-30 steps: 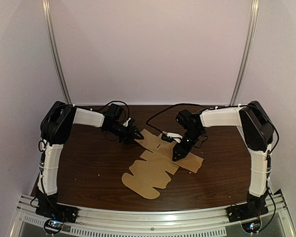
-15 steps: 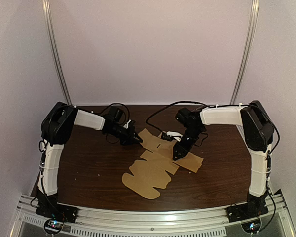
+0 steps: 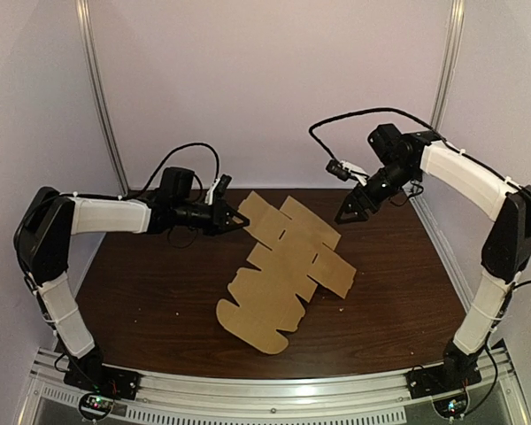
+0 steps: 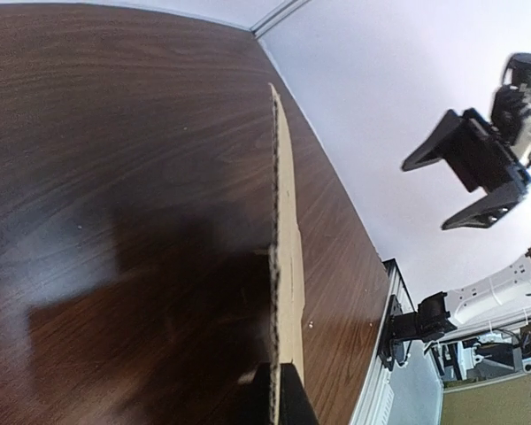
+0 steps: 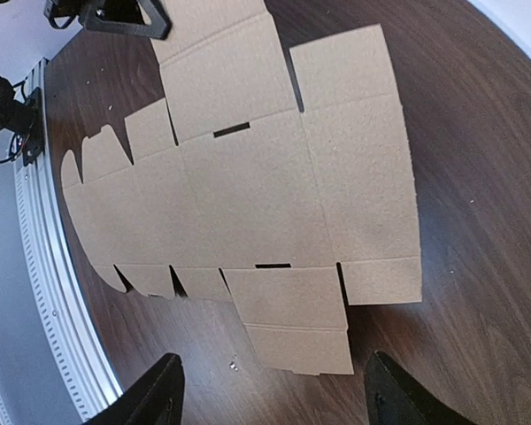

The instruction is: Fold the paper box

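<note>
1. Left claw (image 3: 236, 219): pressed together on a far corner flap of the box (image 3: 288, 266), pinching the card. In its wrist view the sheet runs edge-on straight out from between the fingers.
2. Box: a flat, unfolded sheet on the table (image 3: 142, 301). It stretches ahead of the left claw and lies below the right claw. The pinched end appears lifted off the wood while the opposite end rests on it.
3. Right claw (image 3: 348, 212): spread wide and holding nothing, it hangs in the air well above the box. Its camera looks down on the whole sheet, with the side flaps and two slots (image 5: 232, 131) lying ahead of its fingers.
4. Step in hand (judged): the first fold. No panel stands upright yet, so the task is near its start.
5. Doing it well:
   - The right claw should come down on the panel just beyond the left claw's tip.
   - It should press beside a score line, not across a slot.
   - With that panel pinned, the left claw's lift would hinge the flap on its crease rather than drag the sheet.
6. Caution: card held by one corner may bow, twist or slip from the pinch. A slow lift along the crease suits it best.
</note>
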Robot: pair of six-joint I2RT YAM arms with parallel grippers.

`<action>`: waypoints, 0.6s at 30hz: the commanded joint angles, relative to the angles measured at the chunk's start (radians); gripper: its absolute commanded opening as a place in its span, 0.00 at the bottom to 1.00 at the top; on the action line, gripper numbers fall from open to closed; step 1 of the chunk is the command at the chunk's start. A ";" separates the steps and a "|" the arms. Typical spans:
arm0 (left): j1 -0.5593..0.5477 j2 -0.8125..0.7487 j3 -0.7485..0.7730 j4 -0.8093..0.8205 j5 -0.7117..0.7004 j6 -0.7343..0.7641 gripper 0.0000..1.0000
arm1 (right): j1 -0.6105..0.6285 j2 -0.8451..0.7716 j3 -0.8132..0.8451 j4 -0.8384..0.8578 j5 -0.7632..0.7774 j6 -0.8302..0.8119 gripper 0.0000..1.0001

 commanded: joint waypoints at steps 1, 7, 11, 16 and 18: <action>-0.014 -0.040 -0.060 0.112 0.019 0.066 0.00 | -0.004 0.076 0.004 -0.084 -0.083 -0.092 0.71; -0.015 -0.077 -0.083 0.120 0.065 0.082 0.00 | -0.030 0.131 0.026 -0.075 -0.166 -0.175 0.71; -0.016 -0.087 -0.084 0.116 0.079 0.090 0.00 | -0.037 0.192 0.075 -0.083 -0.216 -0.204 0.71; -0.016 -0.090 -0.089 0.144 0.105 0.083 0.00 | -0.037 0.278 0.121 -0.075 -0.267 -0.204 0.71; -0.016 -0.093 -0.086 0.146 0.109 0.082 0.00 | -0.038 0.312 0.144 -0.078 -0.287 -0.208 0.71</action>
